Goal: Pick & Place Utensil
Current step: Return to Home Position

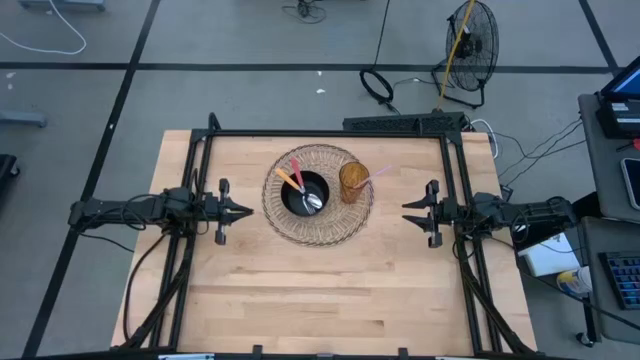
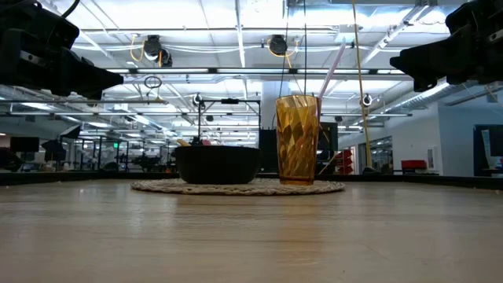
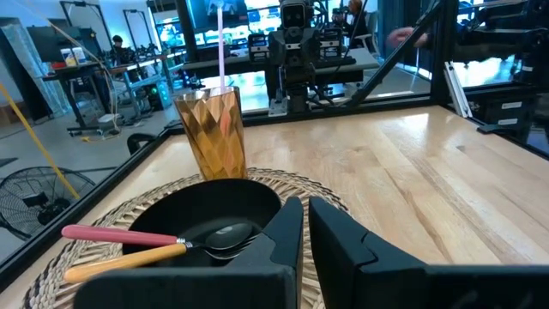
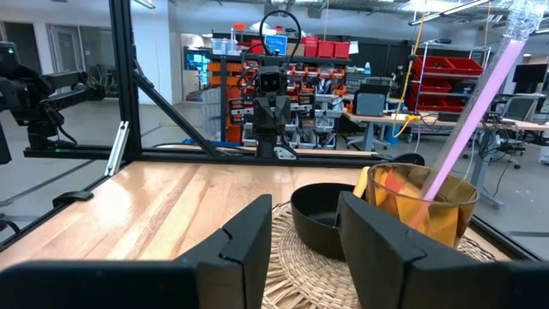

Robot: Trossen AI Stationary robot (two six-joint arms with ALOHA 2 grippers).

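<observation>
Starting on the left: the left gripper (image 1: 243, 211) hangs empty above the table (image 1: 300, 300), just off the near rim of the woven mat (image 1: 318, 236), its fingers drawn almost together with only a slit between them. On the mat sits the black bowl (image 1: 289, 197), and in it the yellow spoon (image 3: 120, 260) lies beside a pink-handled fork (image 3: 111, 234), both handles leaning out over the rim. Next along, the orange cup (image 1: 352, 182) stands upright on the mat, just beside the bowl, with the pink straw (image 1: 378, 175) slanting out towards the right arm. On the far side, the right gripper (image 1: 406, 212) is empty too, fingers parted with a clear gap, pointing at the cup from a little way off. Everything looks placed, so I'm only parking the arms. I'd pull each one straight back and level, away from the mat, and watch that straw tip on the right side, since I reckon a light brush could tip the cup.
</observation>
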